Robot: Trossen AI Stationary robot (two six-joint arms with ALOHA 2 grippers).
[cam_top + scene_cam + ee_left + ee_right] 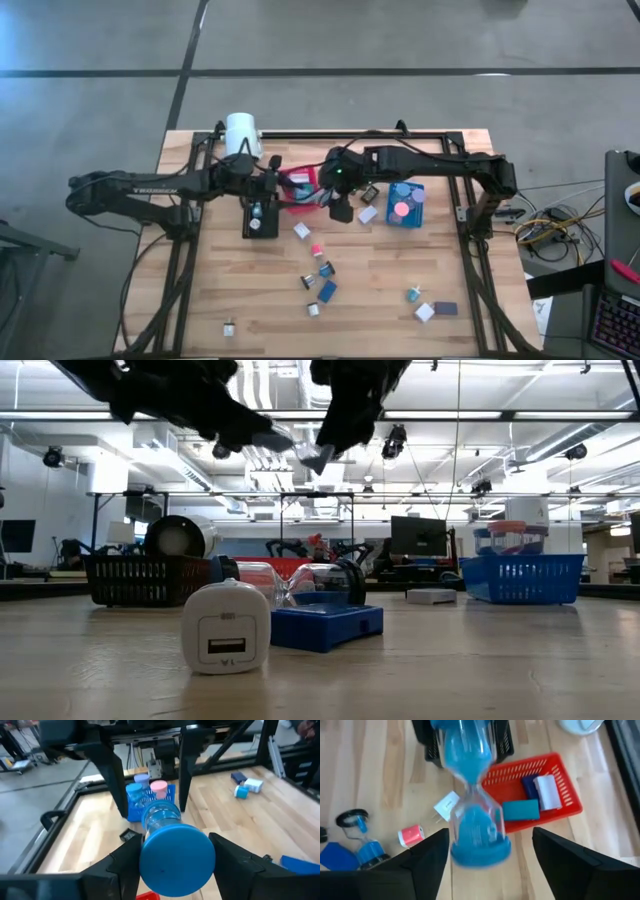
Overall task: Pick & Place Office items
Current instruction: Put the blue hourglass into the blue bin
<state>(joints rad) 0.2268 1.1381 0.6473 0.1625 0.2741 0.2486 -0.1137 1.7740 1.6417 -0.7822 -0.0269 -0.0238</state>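
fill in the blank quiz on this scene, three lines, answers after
1. The clear hourglass with blue end caps is gripped by the ___ gripper.
2. The right gripper has its fingers ___, one on either side of the hourglass and touching neither side.
3. The round pink-topped piece sits in the ___ slotted bin.

Missing words: left; open; blue
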